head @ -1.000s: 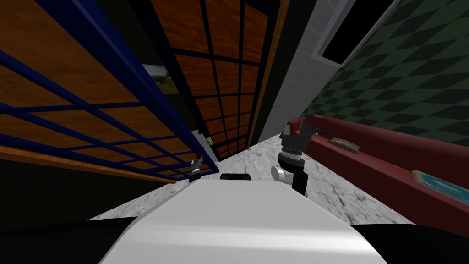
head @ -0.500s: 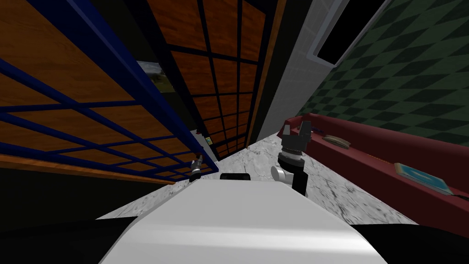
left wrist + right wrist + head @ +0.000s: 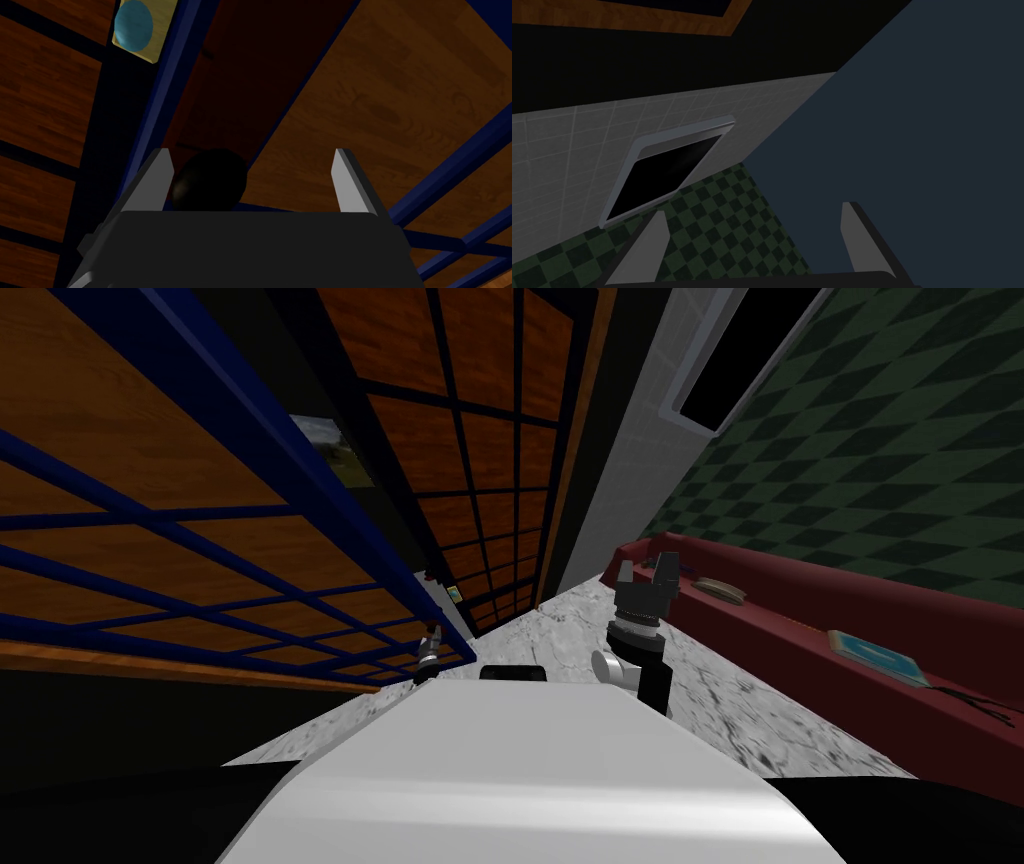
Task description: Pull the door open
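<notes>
The door (image 3: pixel 150 488) is a brown wood-grain leaf with a dark blue grid, and it stands swung out along my left side. My left gripper (image 3: pixel 430 643) is at its free edge. In the left wrist view the same wood and blue bars (image 3: pixel 400 100) are close ahead. A dark round knob (image 3: pixel 210 180) sits between the left gripper's (image 3: pixel 255 175) open fingers, close to one finger (image 3: pixel 159 175) and well apart from the other. My right gripper (image 3: pixel 648 573) is raised ahead on the right, open and holding nothing.
A second wood-grain door with a black grid (image 3: pixel 480 468) stands straight ahead, with a small blue and tan plate (image 3: pixel 134 25) beside it. A long dark red bench (image 3: pixel 800 618) runs along the green checkered wall on the right and bears a blue book (image 3: pixel 878 654). The floor (image 3: pixel 560 628) is grey marble.
The whole head view has shifted: the bench and its book slide left and the walls lean slightly less, so I have turned. Both grippers keep their places before my chest.
</notes>
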